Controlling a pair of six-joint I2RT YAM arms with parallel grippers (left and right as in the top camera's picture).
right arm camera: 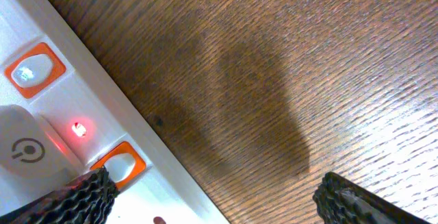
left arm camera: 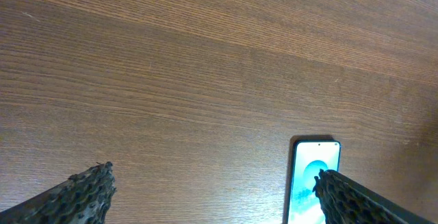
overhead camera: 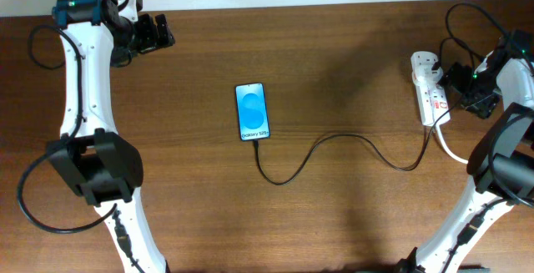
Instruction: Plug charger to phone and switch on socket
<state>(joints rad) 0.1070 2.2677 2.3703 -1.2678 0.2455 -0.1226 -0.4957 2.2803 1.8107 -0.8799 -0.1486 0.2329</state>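
Charger (overhead camera: 342, 135) reaches phone (overhead camera: 252, 112) — right gripper (right arm camera: 212, 183), open wide, is at the socket (overhead camera: 429, 89); next, draw that gripper back.

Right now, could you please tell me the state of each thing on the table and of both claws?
Phone: lying flat, screen lit blue.
Power strip: a small red light glows on it.
Charger cable: one end at the phone's lower edge, apparently plugged in; the other runs to the power strip.
Left claw: open, empty.
Right claw: open, empty, over the power strip's edge.
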